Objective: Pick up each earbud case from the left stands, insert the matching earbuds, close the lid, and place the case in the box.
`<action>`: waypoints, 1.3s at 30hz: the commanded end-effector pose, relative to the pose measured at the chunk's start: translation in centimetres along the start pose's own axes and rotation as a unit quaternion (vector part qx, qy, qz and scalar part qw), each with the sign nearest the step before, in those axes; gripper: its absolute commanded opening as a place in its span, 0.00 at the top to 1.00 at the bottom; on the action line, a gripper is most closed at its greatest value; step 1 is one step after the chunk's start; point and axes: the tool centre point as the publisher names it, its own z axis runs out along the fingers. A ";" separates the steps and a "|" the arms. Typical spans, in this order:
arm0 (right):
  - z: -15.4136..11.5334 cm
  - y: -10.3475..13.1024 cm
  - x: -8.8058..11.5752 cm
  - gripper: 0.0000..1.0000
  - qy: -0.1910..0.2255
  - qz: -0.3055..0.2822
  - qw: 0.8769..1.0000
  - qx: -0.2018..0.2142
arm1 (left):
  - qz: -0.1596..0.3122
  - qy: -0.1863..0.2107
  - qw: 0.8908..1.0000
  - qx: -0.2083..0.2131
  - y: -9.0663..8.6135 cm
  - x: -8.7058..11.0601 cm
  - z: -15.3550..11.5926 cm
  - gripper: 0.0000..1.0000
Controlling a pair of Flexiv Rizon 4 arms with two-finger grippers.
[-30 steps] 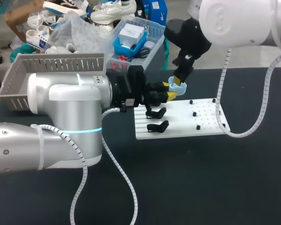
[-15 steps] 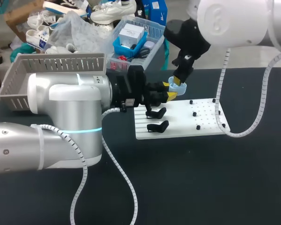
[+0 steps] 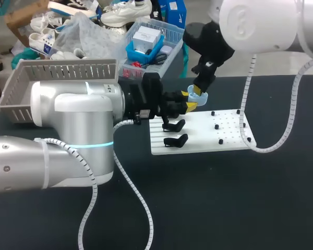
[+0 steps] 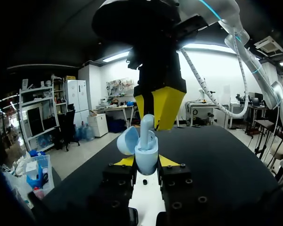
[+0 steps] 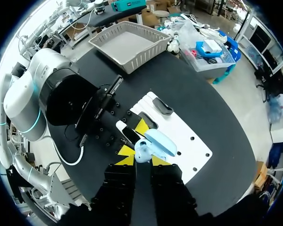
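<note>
The earbud case (image 3: 198, 97) hangs above the board's (image 3: 198, 138) far edge (basket (image 3: 68, 65) well left).

In the head view the earbud case (image 3: 201, 97) showed only as a pale blue sliver. The rest lay hidden between the left gripper (image 3: 189, 100) and the fingers of the right gripper (image 3: 197, 92). The left arm (image 3: 68, 125) covered the white board (image 3: 224, 130) behind that claw and the lower wall of the grey basket (image 3: 62, 67). From the left wrist, the case's base sank between the claw's fingers, and the head of the earbud (image 4: 146, 127) stood in plain sight above it.
</note>
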 end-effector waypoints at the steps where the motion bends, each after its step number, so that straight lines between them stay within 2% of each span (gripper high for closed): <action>1: 0.2 0.1 -0.3 1.00 0.001 0.000 1.000 -0.001 | 0.000 -0.002 1.000 -0.001 0.0 0.1 0.0 1.00; 39: 0.7 0.1 -0.2 1.00 0.011 0.000 1.000 0.004 | 0.000 -0.002 1.000 -0.001 0.0 0.1 0.0 1.00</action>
